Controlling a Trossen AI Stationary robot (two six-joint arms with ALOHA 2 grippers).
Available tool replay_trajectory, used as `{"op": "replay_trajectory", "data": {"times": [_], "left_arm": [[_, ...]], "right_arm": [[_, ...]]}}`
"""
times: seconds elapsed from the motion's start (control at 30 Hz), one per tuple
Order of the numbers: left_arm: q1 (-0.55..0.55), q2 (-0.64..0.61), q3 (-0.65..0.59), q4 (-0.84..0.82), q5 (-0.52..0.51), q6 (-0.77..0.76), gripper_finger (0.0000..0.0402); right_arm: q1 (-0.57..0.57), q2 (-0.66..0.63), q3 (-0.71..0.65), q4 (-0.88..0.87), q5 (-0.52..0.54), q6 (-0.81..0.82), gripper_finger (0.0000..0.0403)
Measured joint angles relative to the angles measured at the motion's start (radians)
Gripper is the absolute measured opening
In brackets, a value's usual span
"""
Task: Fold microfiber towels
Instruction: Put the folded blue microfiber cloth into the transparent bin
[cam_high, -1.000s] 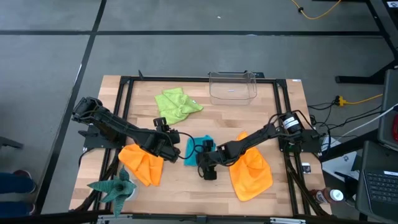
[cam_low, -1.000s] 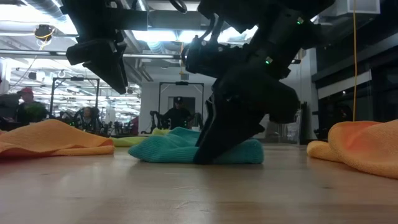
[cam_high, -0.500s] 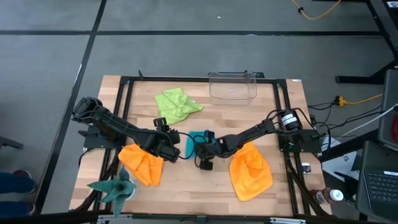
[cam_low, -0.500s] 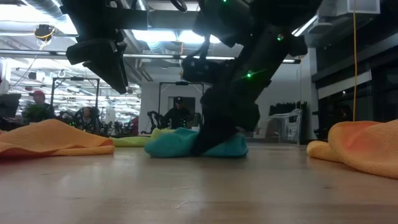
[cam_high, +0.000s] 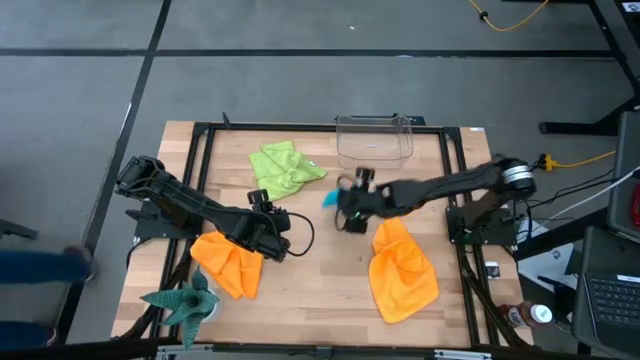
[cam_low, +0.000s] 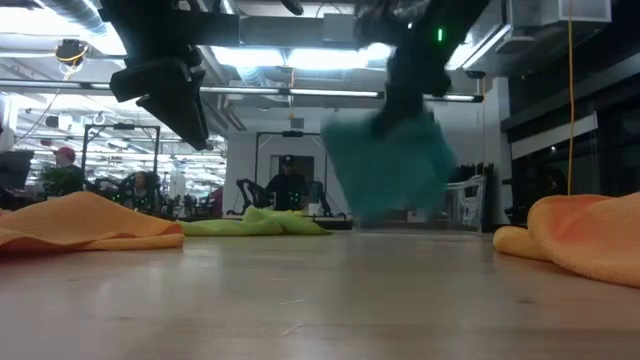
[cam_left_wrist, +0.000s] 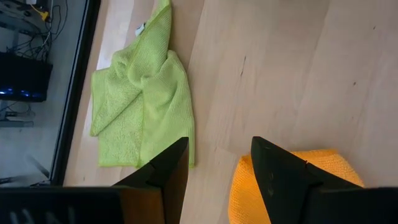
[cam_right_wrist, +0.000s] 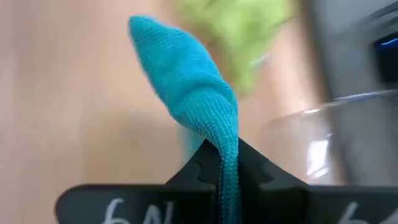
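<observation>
A teal towel (cam_low: 390, 165) hangs in the air over the table's middle, with my right gripper (cam_high: 348, 208) shut on it. My left gripper (cam_high: 275, 240) hovers open above the table beside an orange towel (cam_high: 228, 262) that lies crumpled at the near left; nothing is between its fingers (cam_left_wrist: 168, 177). A second orange towel (cam_high: 403, 270) lies bunched at the near right. A lime green towel (cam_high: 285, 168) lies rumpled at the far left. My right gripper pinches a bunched fold of the teal towel (cam_right_wrist: 229, 146) between its two shut fingers. The fingers slant downward, coming from the table's right. The towel (cam_low: 385, 185) is lifted clear of the table and hangs loose below the gripper.
A clear plastic container (cam_high: 375, 138) stands at the far edge, just beyond the right gripper. A dark green spiky plant figure (cam_high: 185, 298) sits at the near left corner. Bare wood (cam_high: 320, 290) lies between the two orange towels.
My right gripper has taken hold of the teal towel, bunching it on the table, then has risen and swung toward the far edge. The towel has gone from lying on the table's middle to hanging clear in the air.
</observation>
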Motion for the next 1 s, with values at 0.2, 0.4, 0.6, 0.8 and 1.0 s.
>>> {"op": "replay_trajectory", "data": {"times": [0.2, 0.4, 0.6, 0.8, 1.0], "left_arm": [[0.000, 0.000, 0.000, 0.023, 0.000, 0.001, 0.0166], [0.000, 0.000, 0.000, 0.034, 0.001, 0.001, 0.0166], [0.000, 0.000, 0.000, 0.048, 0.001, 0.002, 0.0166], [0.000, 0.000, 0.000, 0.049, 0.001, 0.002, 0.0166], [0.000, 0.000, 0.000, 0.049, 0.001, 0.002, 0.0166]], "right_arm": [[-0.120, -0.198, 0.001, -0.064, 0.053, -0.109, 0.0016], [-0.318, -0.262, 0.003, -0.044, -0.062, -0.260, 0.0016], [-0.542, -0.182, 0.001, 0.014, -0.235, -0.371, 0.0015], [-0.716, -0.080, 0.004, 0.137, -0.449, -0.473, 0.0015], [-0.812, 0.048, 0.003, 0.160, -0.535, -0.556, 0.0015]]}}
